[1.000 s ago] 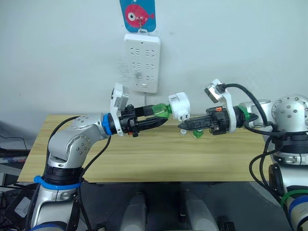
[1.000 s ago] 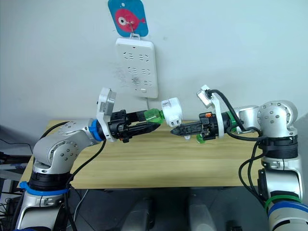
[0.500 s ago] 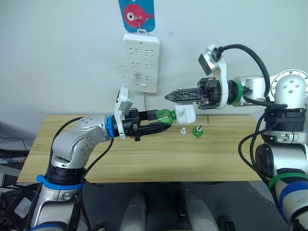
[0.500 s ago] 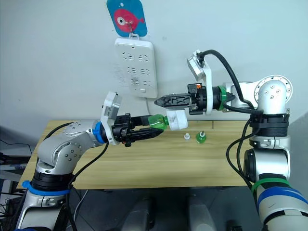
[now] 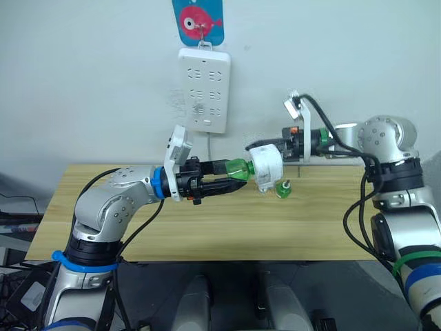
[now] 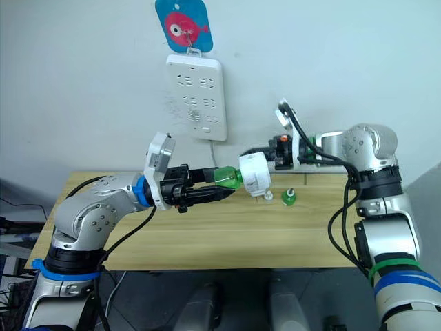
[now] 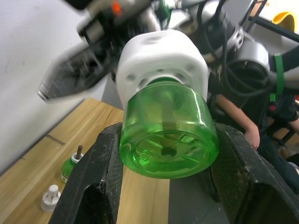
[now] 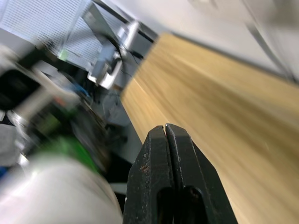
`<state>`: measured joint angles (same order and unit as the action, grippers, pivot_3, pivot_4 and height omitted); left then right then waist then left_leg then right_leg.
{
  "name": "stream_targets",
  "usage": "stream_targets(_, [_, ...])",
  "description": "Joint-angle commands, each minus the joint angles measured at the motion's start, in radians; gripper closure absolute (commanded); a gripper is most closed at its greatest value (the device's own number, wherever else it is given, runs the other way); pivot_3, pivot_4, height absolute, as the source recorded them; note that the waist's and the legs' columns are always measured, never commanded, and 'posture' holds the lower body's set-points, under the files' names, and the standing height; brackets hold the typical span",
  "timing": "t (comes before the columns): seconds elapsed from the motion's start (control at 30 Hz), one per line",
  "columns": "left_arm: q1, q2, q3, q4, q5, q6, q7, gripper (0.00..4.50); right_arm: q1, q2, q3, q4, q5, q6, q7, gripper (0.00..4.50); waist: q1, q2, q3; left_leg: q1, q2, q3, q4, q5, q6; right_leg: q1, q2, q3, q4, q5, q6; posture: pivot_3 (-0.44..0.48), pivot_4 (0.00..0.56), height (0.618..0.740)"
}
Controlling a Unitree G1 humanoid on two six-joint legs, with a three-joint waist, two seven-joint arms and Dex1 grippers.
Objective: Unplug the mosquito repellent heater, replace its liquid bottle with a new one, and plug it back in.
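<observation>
The small white rounded plastic mosquito repellent heater (image 5: pixel 266 166) is unplugged and held in the air over the wooden worktop (image 5: pixel 207 227), with a green translucent plastic bottle (image 7: pixel 169 135) seated in its base. The left gripper (image 5: pixel 219 183) has its jaws clamped on that bottle. Just beyond the heater, a green bottle with a wick (image 5: pixel 282 189) and a small white cap (image 6: pixel 267 195) stand on the worktop. So the swap is still to be done, before plugging in. Behind the heater, the right gripper (image 8: pixel 167 140) reaches level, jaws pressed together and empty. Farther off, above the heater, hangs the long white power strip (image 5: pixel 203 89).

Head stereo pair — frontal, wrist views — close-up
</observation>
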<state>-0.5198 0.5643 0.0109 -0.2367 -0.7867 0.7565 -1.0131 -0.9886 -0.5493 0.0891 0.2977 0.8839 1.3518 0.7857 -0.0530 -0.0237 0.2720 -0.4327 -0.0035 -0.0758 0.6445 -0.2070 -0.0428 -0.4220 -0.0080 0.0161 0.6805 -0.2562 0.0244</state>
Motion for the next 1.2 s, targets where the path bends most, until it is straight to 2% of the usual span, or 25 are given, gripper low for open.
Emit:
stream_targets(0.03, [-0.017, -0.001, 0.037, -0.009, -0.007, -0.023, 0.013, 2.24, 0.055, -0.038, -0.037, -0.143, 0.049, 0.091, 0.030, 4.45, -0.001, 0.000, 0.000, 0.000, 0.000, 0.001, 0.000, 0.000, 0.000, 0.000, 0.000, 0.000, 0.000, 0.000, 0.000, -0.047, 0.250, 0.740])
stream_targets(0.13, [-0.041, -0.007, 0.050, 0.039, 0.019, -0.052, 0.029, 2.24, 0.110, -0.029, -0.125, -0.264, 0.144, 0.233, -0.013, 4.45, -0.002, 0.000, 0.000, 0.000, 0.000, 0.000, 0.000, 0.000, 0.000, 0.000, 0.000, 0.000, 0.000, 0.000, 0.000, -0.051, 0.251, 0.740])
stream_targets(0.23, [-0.047, -0.006, 0.045, 0.060, 0.035, -0.070, 0.023, 2.24, 0.126, -0.025, -0.169, -0.305, 0.249, 0.263, -0.072, 4.45, -0.004, 0.000, 0.000, 0.000, 0.001, 0.000, 0.000, 0.000, 0.000, 0.000, 0.001, 0.000, 0.001, 0.000, 0.000, -0.056, 0.249, 0.740])
stream_targets(0.43, [-0.048, -0.010, 0.029, 0.077, 0.058, -0.090, 0.009, 2.24, 0.064, -0.034, -0.218, -0.266, 0.480, 0.263, -0.221, 4.45, -0.004, 0.000, 0.000, 0.000, 0.000, 0.001, 0.000, 0.000, 0.000, 0.000, 0.001, 0.001, 0.000, 0.000, 0.000, -0.073, 0.246, 0.740])
stream_targets(0.53, [-0.043, -0.010, 0.021, 0.072, 0.060, -0.088, -0.004, 2.24, 0.017, -0.026, -0.233, -0.240, 0.530, 0.263, -0.280, 4.45, -0.004, 0.000, 0.000, 0.000, 0.000, 0.001, 0.000, 0.000, 0.000, 0.000, 0.001, 0.001, 0.000, 0.000, 0.000, -0.077, 0.245, 0.740])
stream_targets(0.73, [-0.037, -0.011, 0.003, 0.053, 0.053, -0.075, -0.028, 2.24, -0.090, 0.017, -0.238, -0.161, 0.465, 0.236, -0.308, 4.45, -0.004, 0.000, 0.000, 0.000, 0.001, 0.001, 0.000, 0.000, 0.000, 0.000, 0.001, 0.001, 0.000, 0.000, 0.000, -0.086, 0.239, 0.740])
stream_targets(1.07, [-0.010, -0.010, -0.006, 0.012, 0.030, -0.058, -0.047, 2.24, -0.191, 0.040, -0.089, -0.006, 0.147, 0.020, -0.107, 4.45, -0.006, 0.000, 0.000, 0.000, 0.001, 0.001, 0.000, 0.000, 0.000, -0.001, 0.001, 0.001, 0.000, 0.000, 0.000, -0.077, 0.229, 0.740])
stream_targets(1.2, [0.009, -0.007, 0.007, -0.012, 0.013, -0.041, -0.040, 2.24, -0.197, 0.027, -0.092, 0.026, 0.086, -0.006, -0.055, 4.45, -0.005, 0.000, 0.000, 0.000, 0.000, 0.001, 0.000, 0.000, 0.000, -0.001, 0.000, 0.001, 0.000, 0.000, 0.000, -0.060, 0.227, 0.740])
